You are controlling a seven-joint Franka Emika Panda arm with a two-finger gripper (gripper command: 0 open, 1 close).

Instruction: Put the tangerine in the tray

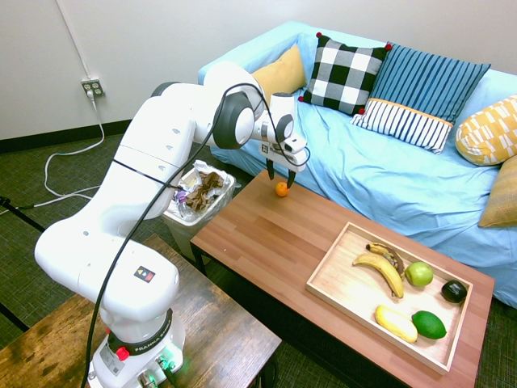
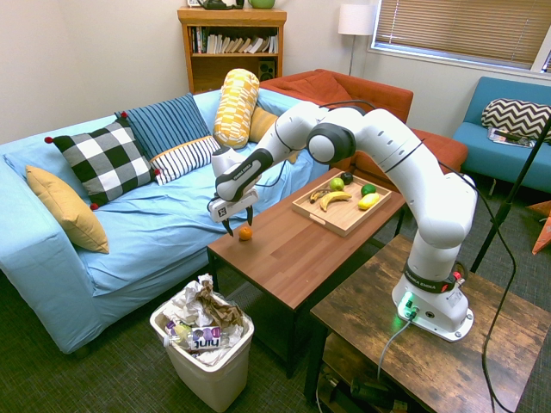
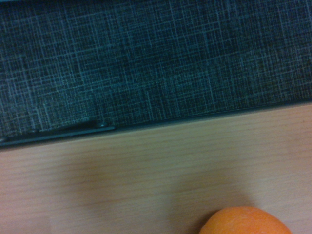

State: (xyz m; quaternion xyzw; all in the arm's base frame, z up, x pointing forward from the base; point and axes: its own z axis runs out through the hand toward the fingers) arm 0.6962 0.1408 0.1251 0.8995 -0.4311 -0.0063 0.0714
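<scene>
The tangerine [image 1: 281, 189] [image 2: 245, 232], small and bright orange, rests on the reddish-brown table near its corner by the sofa. My gripper [image 1: 280, 175] [image 2: 238, 222] hangs open just above it, one dark finger on each side, not touching the fruit. In the wrist view the tangerine [image 3: 243, 222] shows blurred at the lower edge, on the table beside its edge. The light-wood tray [image 1: 339, 267] [image 2: 340, 222] lies at the table's other end, well away from the gripper.
In the tray lie bananas [image 1: 381, 267], a green apple [image 1: 418, 274], a lime [image 1: 429, 324], a yellow fruit [image 1: 396, 323] and a dark fruit [image 1: 453, 292]. The blue sofa [image 1: 388, 170] runs along the table's far side. A full waste bin [image 1: 200, 198] stands off the table's end.
</scene>
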